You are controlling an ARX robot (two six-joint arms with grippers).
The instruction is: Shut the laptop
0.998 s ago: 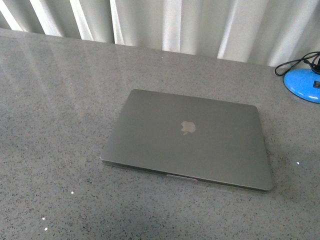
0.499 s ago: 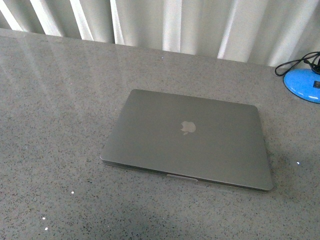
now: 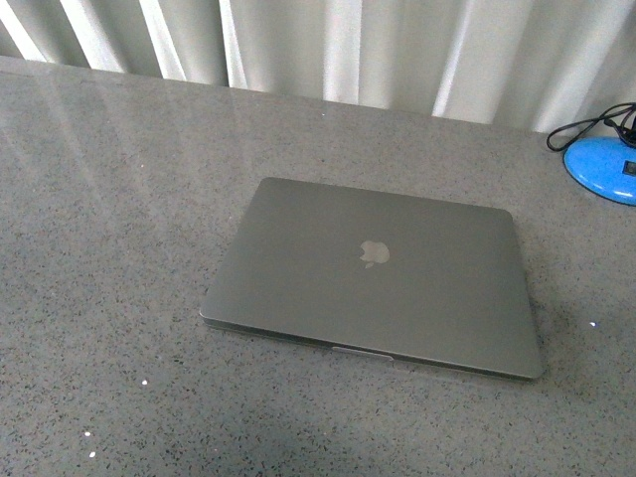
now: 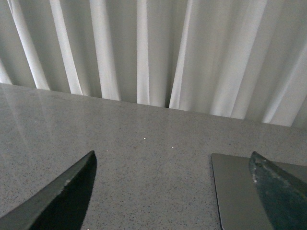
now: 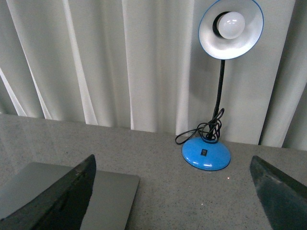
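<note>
1. Front view: one laptop [image 3: 373, 278] lies shut and flat on the grey speckled worktop [image 3: 99, 248], its lid up with one pale apple logo [image 3: 374, 252] near the lid's middle. It sits a little right of centre, with its front edge towards the near side. One blue lamp base [image 3: 601, 169] with a black cable [image 3: 586, 127] stands at the far right, well apart from the laptop. White pleated curtains [image 3: 328, 50] hang along the far edge of the worktop. Neither arm is in view here.

2. Left wrist view: the left pincer [image 4: 175, 191] shows two dark fingertips spread wide, with nothing between them but bare worktop [image 4: 144, 167]. One corner of the laptop [image 4: 235, 191] lies beside and partly behind one fingertip; whether they touch cannot be told. Curtains [image 4: 144, 48] fill the far side.

3. Right wrist view: the right pincer [image 5: 175, 196] is also spread wide and holds nothing. One corner of the laptop [image 5: 112, 196] shows beside one fingertip. One blue desk lamp [image 5: 206, 154], with one white bulb [image 5: 229, 23] in its shade, stands on the worktop [image 5: 168, 191] before the curtains [image 5: 96, 57].
</note>
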